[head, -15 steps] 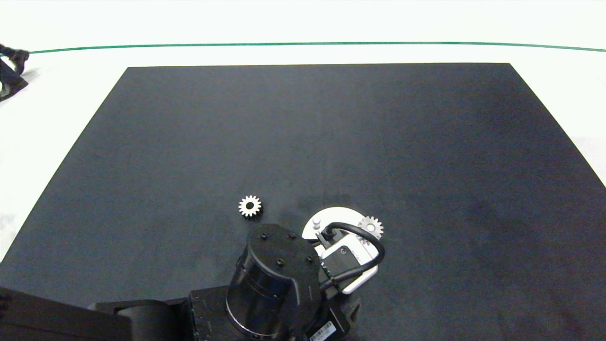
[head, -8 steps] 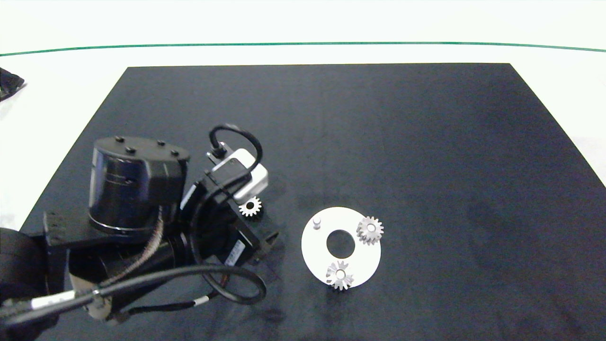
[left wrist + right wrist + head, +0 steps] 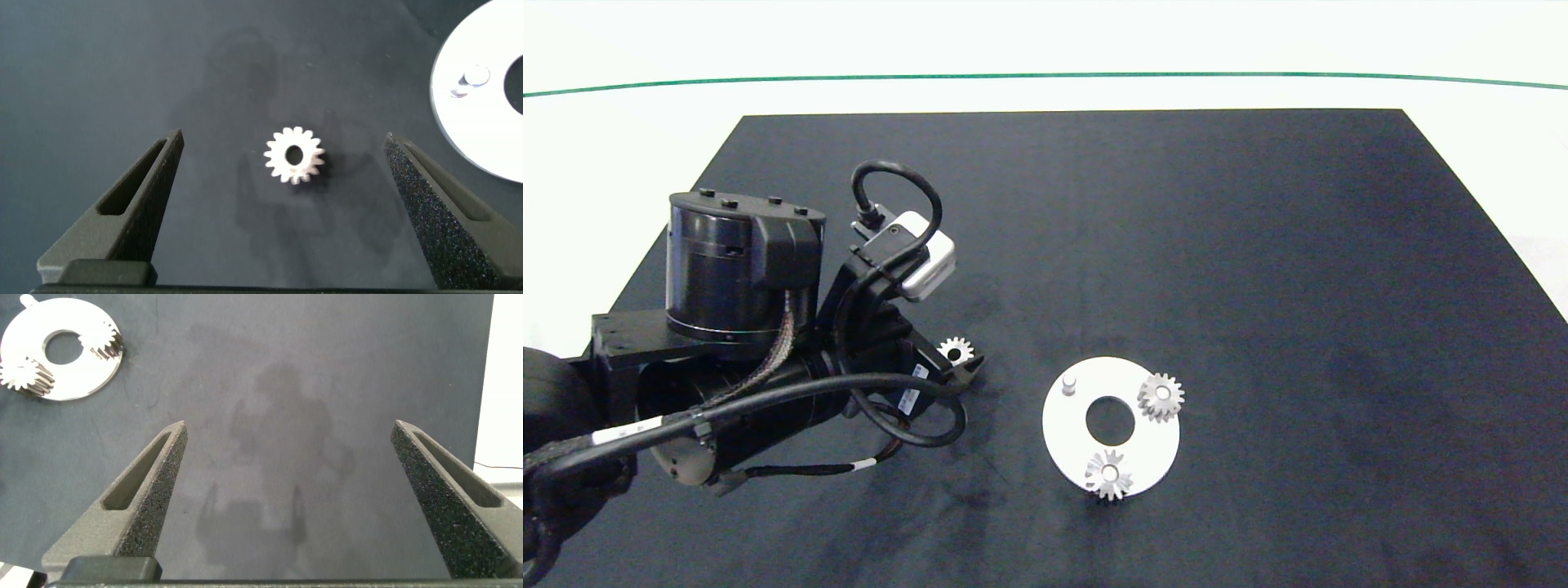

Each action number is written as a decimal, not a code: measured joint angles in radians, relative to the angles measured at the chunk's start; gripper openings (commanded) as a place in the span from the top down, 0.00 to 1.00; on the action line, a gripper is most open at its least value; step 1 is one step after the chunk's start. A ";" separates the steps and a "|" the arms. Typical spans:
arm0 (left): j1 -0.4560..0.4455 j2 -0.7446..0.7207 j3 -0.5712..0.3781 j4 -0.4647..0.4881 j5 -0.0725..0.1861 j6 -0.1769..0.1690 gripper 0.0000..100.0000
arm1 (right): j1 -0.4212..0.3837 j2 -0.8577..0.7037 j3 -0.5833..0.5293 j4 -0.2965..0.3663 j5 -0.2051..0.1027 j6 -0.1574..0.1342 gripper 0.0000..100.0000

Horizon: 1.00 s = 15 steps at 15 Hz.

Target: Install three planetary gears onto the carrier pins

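Observation:
A white ring-shaped disc (image 3: 1152, 441) lies on the black mat, right of centre. Two silvery gears sit on its pins, one (image 3: 1161, 396) on the right side and one (image 3: 1108, 475) at the near edge. The third pin (image 3: 1069, 383) stands bare at the disc's far left. A loose gear (image 3: 955, 351) lies flat on the mat to the left of the disc. My left gripper (image 3: 286, 159) hangs open above this gear (image 3: 294, 154), one finger on each side, not touching it. The right gripper (image 3: 288, 453) is open over bare mat, away from the disc (image 3: 61, 367), and does not show in the head view.
The black mat (image 3: 1258, 245) covers most of the white table, with a green line (image 3: 1094, 76) along the far side. My left arm's dark body (image 3: 735, 327) and cables fill the near left of the mat.
The left arm left the disc, where a second gear now sits, swung left and settled with its open fingers over the loose gear. The gear itself has not moved.

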 measured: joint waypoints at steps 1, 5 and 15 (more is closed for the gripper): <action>-0.001 0.016 0.001 -0.011 -0.001 -0.006 0.00 | 0.001 -0.001 0.001 0.000 0.000 0.000 0.00; -0.004 0.086 0.003 -0.066 -0.005 -0.008 0.00 | 0.001 -0.003 0.005 0.000 0.000 0.000 0.00; 0.045 0.151 0.013 -0.080 -0.130 -0.009 0.00 | 0.003 -0.005 0.012 0.000 0.001 0.000 0.00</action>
